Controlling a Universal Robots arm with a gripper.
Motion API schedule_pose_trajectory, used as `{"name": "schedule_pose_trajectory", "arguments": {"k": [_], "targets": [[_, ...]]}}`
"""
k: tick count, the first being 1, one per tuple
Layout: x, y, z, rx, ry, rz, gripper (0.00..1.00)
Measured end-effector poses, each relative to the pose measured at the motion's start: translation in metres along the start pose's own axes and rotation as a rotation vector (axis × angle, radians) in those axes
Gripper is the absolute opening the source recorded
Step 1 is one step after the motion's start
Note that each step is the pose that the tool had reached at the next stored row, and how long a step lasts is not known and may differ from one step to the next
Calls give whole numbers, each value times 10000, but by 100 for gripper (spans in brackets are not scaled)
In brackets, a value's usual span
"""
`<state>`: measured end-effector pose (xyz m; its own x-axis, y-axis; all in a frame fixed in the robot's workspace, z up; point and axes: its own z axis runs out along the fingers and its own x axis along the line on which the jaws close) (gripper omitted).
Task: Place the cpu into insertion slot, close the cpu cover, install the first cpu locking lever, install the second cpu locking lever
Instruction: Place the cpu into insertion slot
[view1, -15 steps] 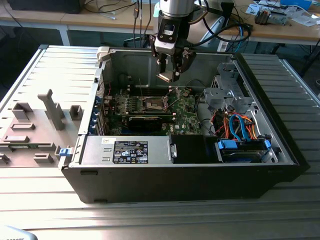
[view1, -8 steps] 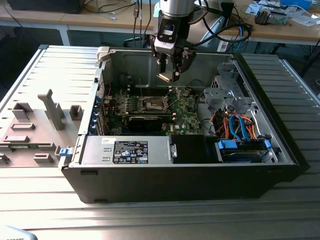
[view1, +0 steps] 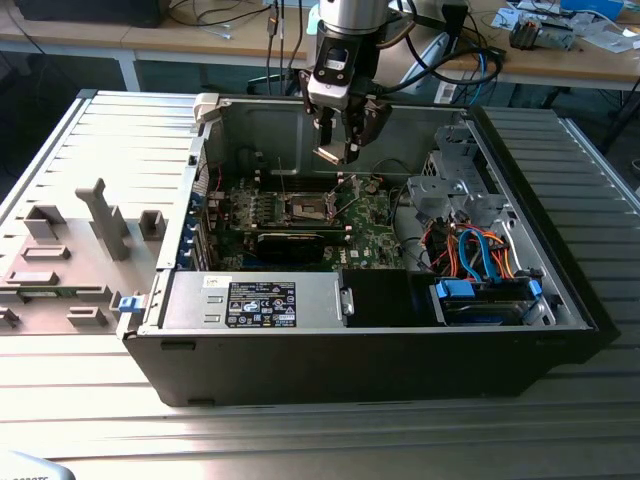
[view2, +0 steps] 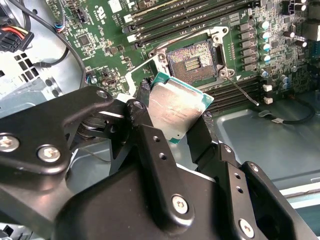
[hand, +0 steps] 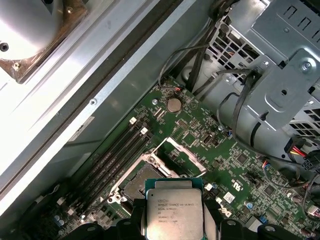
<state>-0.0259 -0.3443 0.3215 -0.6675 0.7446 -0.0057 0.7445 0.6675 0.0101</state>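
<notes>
The gripper (view2: 172, 125) is clamped on the cpu (view2: 175, 107), pinching two opposite edges and holding it tilted in the air above the green motherboard (hand: 240, 170) inside the open computer case (view1: 350, 360). The insertion slot (hand: 136, 189) lies bare below, apart from the chip. The cpu cover (hand: 186, 151) stands swung up just beside it.
</notes>
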Motion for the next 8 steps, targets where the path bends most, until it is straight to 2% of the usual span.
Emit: {"name": "schedule_pose_trajectory", "arguments": {"k": [8], "targets": [[0,0,0,2,-3,96,54]]}}
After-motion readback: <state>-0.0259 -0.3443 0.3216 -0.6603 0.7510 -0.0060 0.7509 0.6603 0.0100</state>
